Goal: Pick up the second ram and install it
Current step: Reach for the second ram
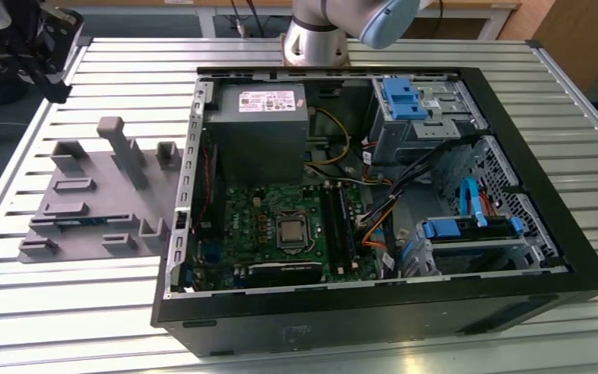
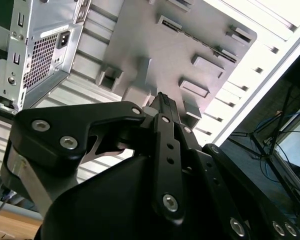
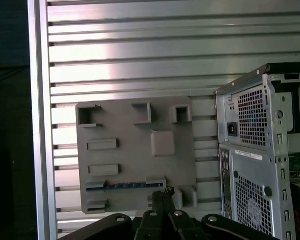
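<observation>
The second ram [image 3: 130, 185] is a thin blue-green strip standing on edge in a slot of the grey holder tray [image 3: 135, 160]. In the exterior view the ram [image 1: 75, 221] sits low on the tray [image 1: 91, 195], at the view's left of the case. My gripper [image 3: 163, 193] hovers well above the tray, close to the ram's end in the first wrist view. Its black fingertips [image 2: 162, 100] are pressed together with nothing between them. The ram [image 2: 182, 34] lies far from them in the second wrist view.
The open computer case [image 1: 372, 312] lies on the slatted metal table [image 1: 71, 312], with the motherboard [image 1: 278, 226] and its long black slots [image 1: 342, 226] exposed. Its rear panel [image 3: 255, 150] stands next to the tray. The arm's base [image 1: 314, 39] is behind the case.
</observation>
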Tool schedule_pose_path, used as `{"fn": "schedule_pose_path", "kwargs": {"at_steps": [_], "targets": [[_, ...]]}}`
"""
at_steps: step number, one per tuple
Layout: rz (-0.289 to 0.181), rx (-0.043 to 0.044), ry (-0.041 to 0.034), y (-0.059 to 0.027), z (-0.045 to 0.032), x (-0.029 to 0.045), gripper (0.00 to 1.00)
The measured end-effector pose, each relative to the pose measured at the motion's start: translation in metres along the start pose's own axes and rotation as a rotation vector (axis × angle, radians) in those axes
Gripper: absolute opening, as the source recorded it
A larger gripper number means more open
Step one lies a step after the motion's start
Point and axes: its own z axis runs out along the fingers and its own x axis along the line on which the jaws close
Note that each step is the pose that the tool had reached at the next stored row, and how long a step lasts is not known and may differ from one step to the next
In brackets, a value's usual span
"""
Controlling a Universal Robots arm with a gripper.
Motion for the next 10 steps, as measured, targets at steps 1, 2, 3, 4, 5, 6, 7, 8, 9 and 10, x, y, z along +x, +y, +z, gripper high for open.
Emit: {"fn": "schedule_pose_path", "kwargs": {"at_steps": [1,2,3,4,5,6,7,8,9,10], "targets": [[0.0,0.0,0.0,-0.0004,0.0,0.0011,0.11],[0.0,0.0,0.0,-0.0009,-0.0001,0.0026,0.11],[0.0,0.0,0.0,-0.0015,-0.0001,0.0044,0.11],[0.0,0.0,0.0001,-0.002,-0.0003,0.0062,0.11],[0.0,0.0001,0.0001,-0.0025,-0.0003,0.0079,0.11],[0.0,0.0,0.0,-0.0032,-0.0004,0.0096,0.11],[0.0,0.0,0.0,-0.0039,-0.0004,0.0112,0.11],[0.0,0.0,0.0,-0.0049,-0.0005,0.0125,0.11],[0.0,-0.0001,0.0,-0.0059,-0.0005,0.0137,0.11],[0.0,0.0,0.0,-0.0072,-0.0007,0.0149,0.11]]}}
